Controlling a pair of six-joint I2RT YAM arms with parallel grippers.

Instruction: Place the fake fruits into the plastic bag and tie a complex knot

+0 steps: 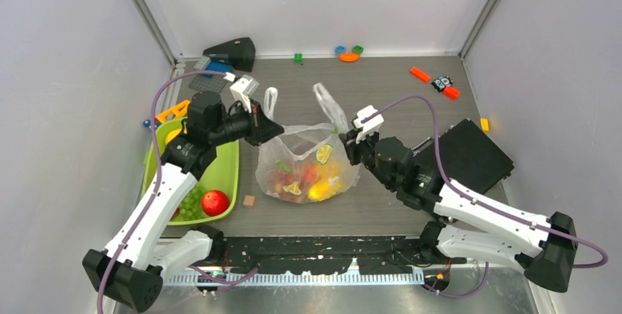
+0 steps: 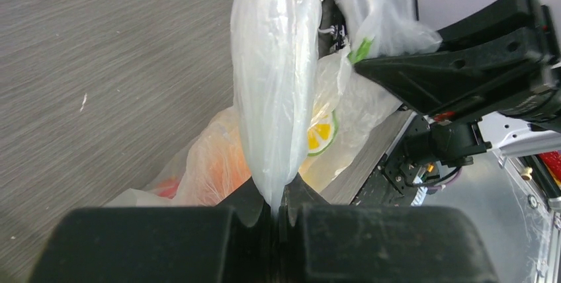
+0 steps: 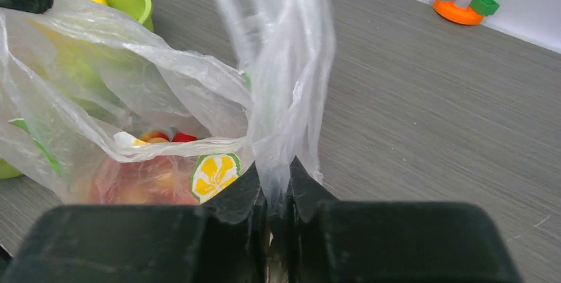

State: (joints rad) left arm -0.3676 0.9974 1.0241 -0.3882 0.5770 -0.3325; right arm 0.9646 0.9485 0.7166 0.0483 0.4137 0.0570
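Observation:
The clear plastic bag (image 1: 308, 167) stands mid-table with several fake fruits (image 1: 312, 180) inside, red, orange and yellow. My left gripper (image 1: 270, 129) is shut on the bag's left handle loop (image 2: 274, 84), pinched between the jaws. My right gripper (image 1: 348, 140) is shut on the right handle loop (image 3: 281, 78), and the bag's mouth (image 3: 165, 124) hangs open between them. Both loops (image 1: 271, 100) stick up untied; no knot shows. A red apple (image 1: 214, 202), green grapes (image 1: 192, 202) and a yellow fruit (image 1: 172, 136) lie in the lime-green tray (image 1: 227, 163).
A small brown block (image 1: 249, 200) lies by the tray. Toy bricks lie along the back wall (image 1: 349, 53) and at the back right (image 1: 434, 81). A black box (image 1: 469, 154) sits right of the right arm. A dark wedge (image 1: 231, 51) sits back left.

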